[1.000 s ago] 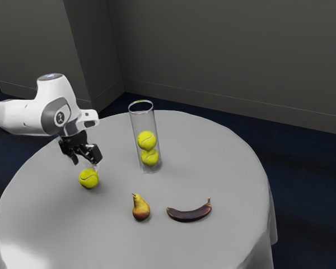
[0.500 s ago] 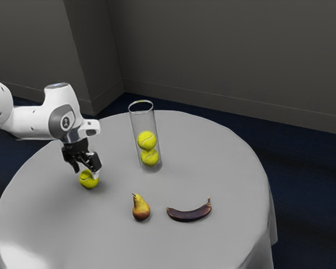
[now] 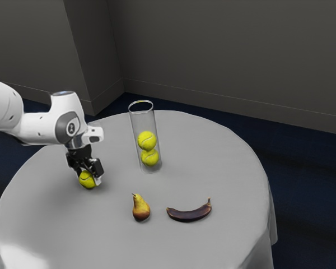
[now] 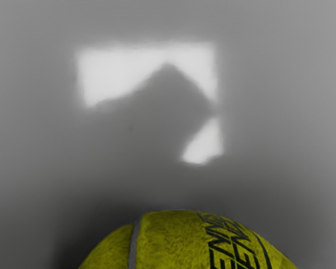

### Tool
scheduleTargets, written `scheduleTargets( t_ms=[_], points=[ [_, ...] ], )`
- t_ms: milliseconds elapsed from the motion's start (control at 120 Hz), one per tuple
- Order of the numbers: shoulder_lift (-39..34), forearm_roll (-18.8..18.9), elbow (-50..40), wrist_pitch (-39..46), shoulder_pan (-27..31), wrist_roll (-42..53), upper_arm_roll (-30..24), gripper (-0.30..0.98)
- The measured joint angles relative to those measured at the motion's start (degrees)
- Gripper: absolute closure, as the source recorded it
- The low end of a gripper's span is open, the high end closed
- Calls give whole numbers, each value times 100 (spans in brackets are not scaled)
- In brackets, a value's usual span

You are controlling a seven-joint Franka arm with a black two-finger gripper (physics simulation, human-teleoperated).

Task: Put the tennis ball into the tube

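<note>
Ball (image 3: 87,180) under the claw (image 3: 89,177) could squirt away if pinched off-centre, though whether the claw is open or gripping I cannot tell.

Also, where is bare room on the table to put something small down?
The grey tablecloth is bare between the tall clear tube, the dark curved banana and its own edge at the exterior view's right. Also between tube and yellow-brown pear. Crowded: around the fuzzy yellow tennis ball where the black tool is.
</note>
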Motion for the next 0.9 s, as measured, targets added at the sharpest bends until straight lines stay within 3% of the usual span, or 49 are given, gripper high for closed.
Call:
scheduleTargets(
  t_ms=[433, 700, 900],
  points=[
    [-53, 3, 27, -3, -35, 101, -12, 25],
    [-1466, 42, 2, -611, -75, 91, -378, 31],
    [-2145, 53, 631, -1504, -112, 77, -763, 31]
  ],
)
